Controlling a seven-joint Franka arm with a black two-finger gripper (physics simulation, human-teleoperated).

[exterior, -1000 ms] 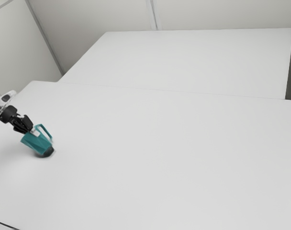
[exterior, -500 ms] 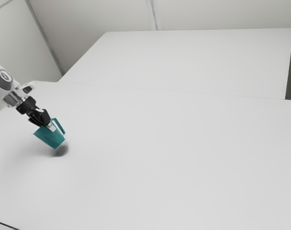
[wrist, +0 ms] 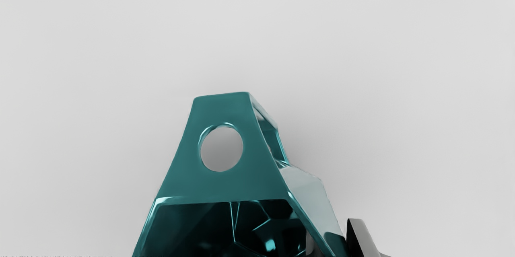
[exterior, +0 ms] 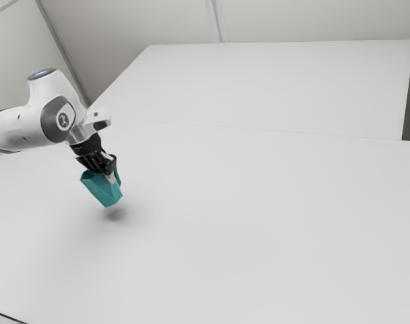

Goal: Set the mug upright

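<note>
Mug (exterior: pixel 102 190) hangs in the left part of the frame in the exterior view, a little below mid-height, with its shadow (exterior: pixel 114 214) on the worktop (exterior: pixel 259 223) apart from the base, so you have it off the surface. It leans: the mouth faces the upper left of the frame, the base points lower right, and the handle (exterior: pixel 118 177) is on the right side. Your end effector (exterior: pixel 111 178) is at the mug's upper part, and I read it as clamped on the wall there.

In the wrist view you look past the handle's flat, holed top into the dark mouth. One finger (wrist: pixel 362 237) stands against the outer wall, and a pale sliver inside looks like its partner, which supports a pinch across the wall.

The step in hand, as I judge it, is righting the held mug. You need to rotate out the lean, lower the base flat, then release; letting go while it tilts could topple it.
</note>
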